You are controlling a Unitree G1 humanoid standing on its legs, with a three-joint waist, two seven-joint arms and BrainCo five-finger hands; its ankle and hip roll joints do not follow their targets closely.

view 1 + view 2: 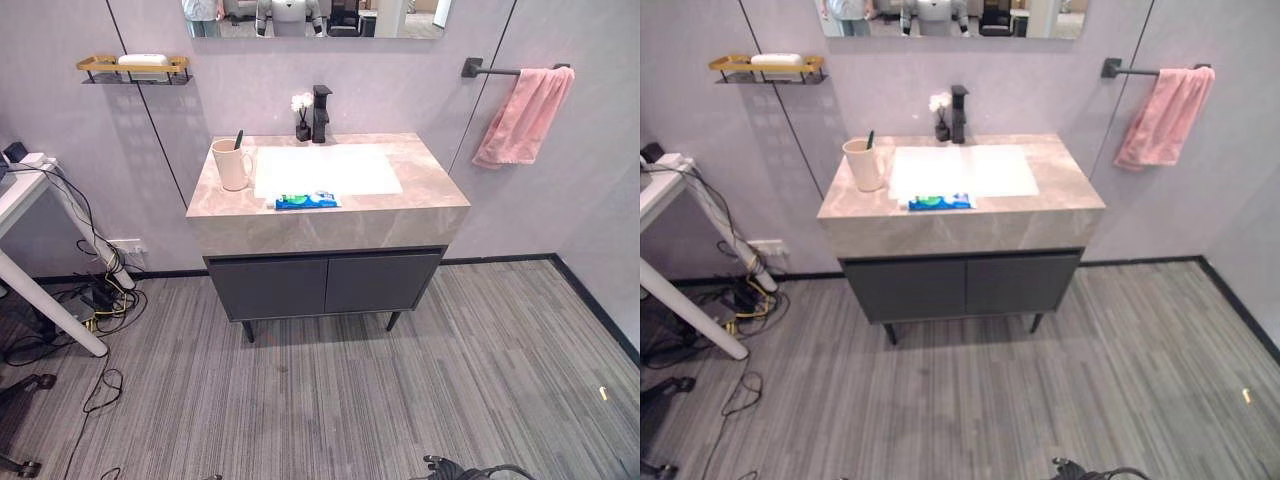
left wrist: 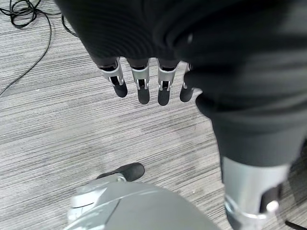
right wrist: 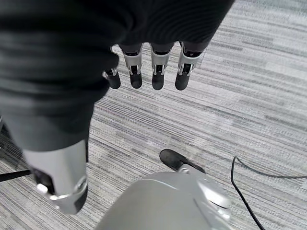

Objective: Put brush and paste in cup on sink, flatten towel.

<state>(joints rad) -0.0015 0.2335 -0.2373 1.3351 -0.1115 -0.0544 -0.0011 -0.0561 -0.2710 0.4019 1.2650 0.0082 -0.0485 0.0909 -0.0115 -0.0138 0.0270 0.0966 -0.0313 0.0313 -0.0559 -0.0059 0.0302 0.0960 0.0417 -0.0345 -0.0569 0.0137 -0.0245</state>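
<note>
A cream cup (image 1: 232,165) stands at the left of the marble sink counter (image 1: 425,185), with a dark brush (image 1: 238,139) sticking up out of it. A blue and green paste tube (image 1: 307,201) lies flat on the counter at the front rim of the white basin (image 1: 325,168). A pink towel (image 1: 522,115) hangs bunched and slanted from a dark bar on the back wall, right of the sink. My left hand (image 2: 139,81) hangs over the grey floor, fingers straight and holding nothing. Over the same floor, my right hand (image 3: 154,72) also hangs with straight, empty fingers.
A black tap (image 1: 320,112) and a small vase with a white flower (image 1: 302,115) stand behind the basin. A gold shelf (image 1: 135,68) is on the back wall, at the left. A white desk (image 1: 40,260) with cables (image 1: 95,300) beneath stands at the left.
</note>
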